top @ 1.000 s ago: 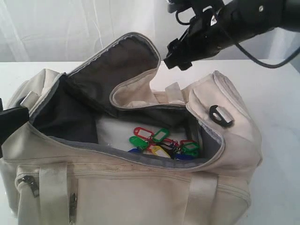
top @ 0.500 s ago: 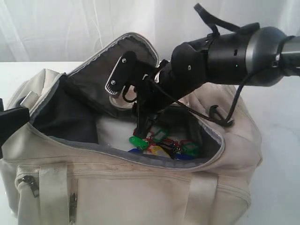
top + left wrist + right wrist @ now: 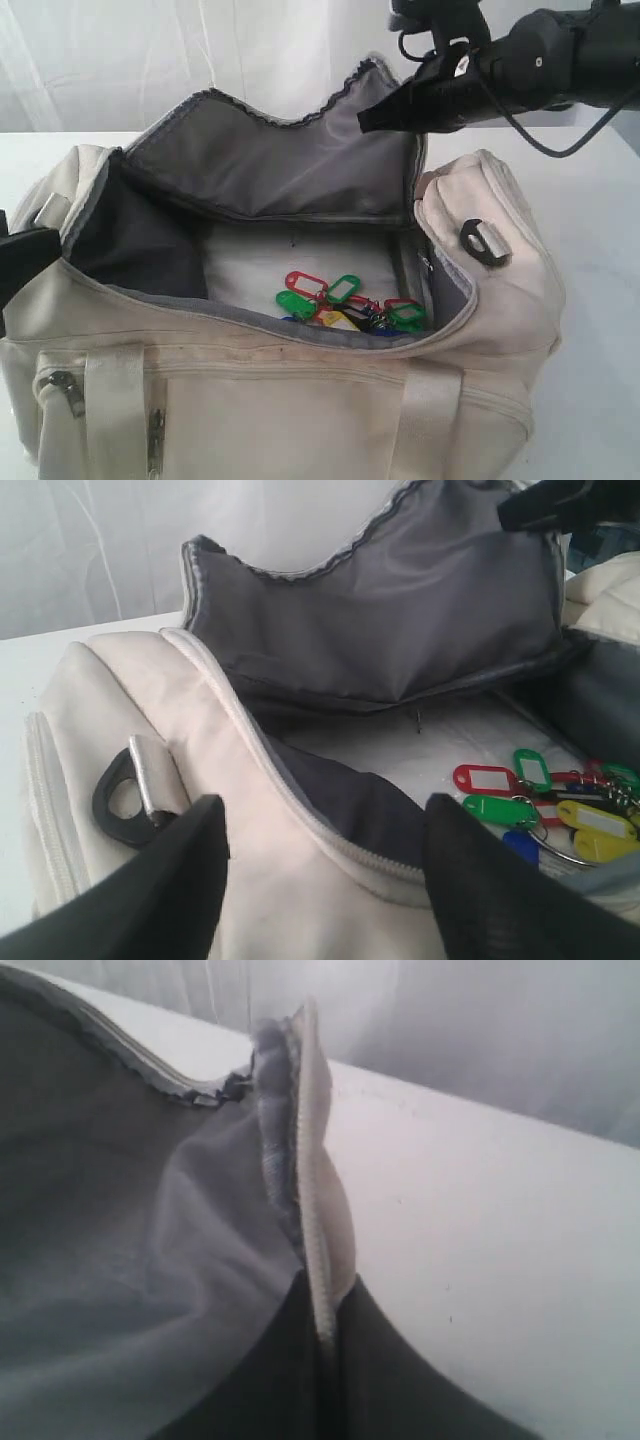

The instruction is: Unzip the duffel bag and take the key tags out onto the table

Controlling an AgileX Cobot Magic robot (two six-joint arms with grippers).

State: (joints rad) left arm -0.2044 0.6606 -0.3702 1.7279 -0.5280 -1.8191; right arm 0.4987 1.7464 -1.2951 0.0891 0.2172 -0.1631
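Note:
The cream duffel bag (image 3: 300,400) lies unzipped on the white table (image 3: 600,250), and its dark grey lining shows. My right gripper (image 3: 368,120) is shut on the zipper edge of the top flap (image 3: 280,160) and holds it up and back. The wrist view shows that edge (image 3: 300,1140) pinched between the two fingers (image 3: 325,1335). The key tags (image 3: 340,305), red, green, yellow and blue, lie on the bag's floor, also visible as key tags (image 3: 540,805). My left gripper (image 3: 322,825) is open, its fingers on either side of the bag's end rim; it shows as a dark shape (image 3: 20,262).
A black and metal strap buckle (image 3: 478,243) sits on the bag's right end, another (image 3: 125,795) on the left end. Grey zip pulls (image 3: 68,395) hang on the front pocket. A white curtain (image 3: 150,60) closes the back.
The flap was slumped and folded over the opening. My right gripper dropped to it, took its edge, and has lifted it up and back, which opens the bag wider. The left gripper stayed put.

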